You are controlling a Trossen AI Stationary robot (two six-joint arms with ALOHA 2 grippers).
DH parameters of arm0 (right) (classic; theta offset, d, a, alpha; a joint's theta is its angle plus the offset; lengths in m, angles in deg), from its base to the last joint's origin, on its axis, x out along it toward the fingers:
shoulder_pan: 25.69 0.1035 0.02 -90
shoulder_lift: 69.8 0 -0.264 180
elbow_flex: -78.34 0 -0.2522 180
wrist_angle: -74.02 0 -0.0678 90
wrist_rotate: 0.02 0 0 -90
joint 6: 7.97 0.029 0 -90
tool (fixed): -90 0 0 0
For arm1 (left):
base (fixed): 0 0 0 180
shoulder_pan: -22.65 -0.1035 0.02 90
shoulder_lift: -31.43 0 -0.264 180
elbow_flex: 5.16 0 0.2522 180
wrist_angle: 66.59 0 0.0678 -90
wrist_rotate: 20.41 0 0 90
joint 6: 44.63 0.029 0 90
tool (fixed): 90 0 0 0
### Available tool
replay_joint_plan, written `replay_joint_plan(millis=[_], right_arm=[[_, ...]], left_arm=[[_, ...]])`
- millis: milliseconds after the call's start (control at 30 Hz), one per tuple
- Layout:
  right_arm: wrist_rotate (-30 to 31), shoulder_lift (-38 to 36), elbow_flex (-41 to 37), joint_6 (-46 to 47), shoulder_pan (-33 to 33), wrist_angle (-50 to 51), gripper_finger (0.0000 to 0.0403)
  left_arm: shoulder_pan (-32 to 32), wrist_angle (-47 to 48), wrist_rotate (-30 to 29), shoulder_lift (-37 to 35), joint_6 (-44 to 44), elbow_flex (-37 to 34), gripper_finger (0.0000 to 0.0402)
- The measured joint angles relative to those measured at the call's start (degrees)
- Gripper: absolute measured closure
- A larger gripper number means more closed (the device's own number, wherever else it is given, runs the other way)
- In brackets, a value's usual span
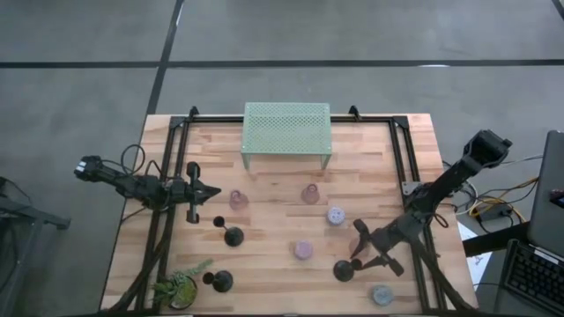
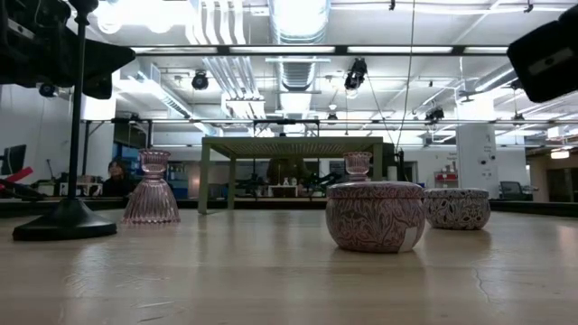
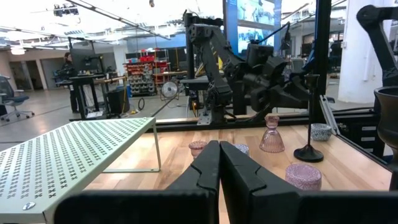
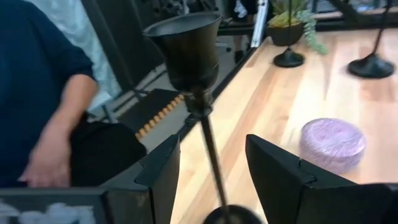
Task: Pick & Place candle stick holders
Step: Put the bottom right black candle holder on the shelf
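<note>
My right gripper [image 4: 208, 171] is open at the near right of the table [image 1: 358, 254]. A black candle stick holder [image 1: 344, 270] stands there, and its thin stem [image 4: 210, 155] rises between the two spread fingers without touching them. My left gripper [image 3: 219, 165] is shut and empty, at the left side of the table [image 1: 201, 190]. Two more black holders [image 1: 231, 234] [image 1: 220, 280], two pink cups [image 1: 238, 201] [image 1: 310, 194] and three pucks [image 1: 336, 216] [image 1: 303, 250] [image 1: 382, 295] stand on their bases on the wood.
A pale green mesh rack [image 1: 286, 132] stands at the far middle of the table. A small potted plant [image 1: 181, 286] sits at the near left corner. A black frame [image 1: 401, 150] runs along the table's edges. A person in a dark blue sleeve [image 4: 37, 93] is beyond the table's near edge.
</note>
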Motion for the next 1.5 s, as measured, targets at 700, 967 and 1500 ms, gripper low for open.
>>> replay_joint_plan(millis=[700, 967, 1500], right_arm=[[0.58, 3.42, 3.73, -3.31, 0.11, 1.35, 0.0336], [0.54, 3.40, 3.65, -3.55, 0.07, 1.15, 0.0385], [9.34, 0.38, 12.54, -8.58, -1.02, 8.42, 0.0384]], left_arm=[[0.01, 0.16, 0.00, 0.00, 0.00, 0.00, 0.0387], [0.01, 0.50, 0.00, 0.00, 0.00, 0.00, 0.0387], [0.01, 0.46, -0.01, -0.01, 0.00, 0.00, 0.0387]])
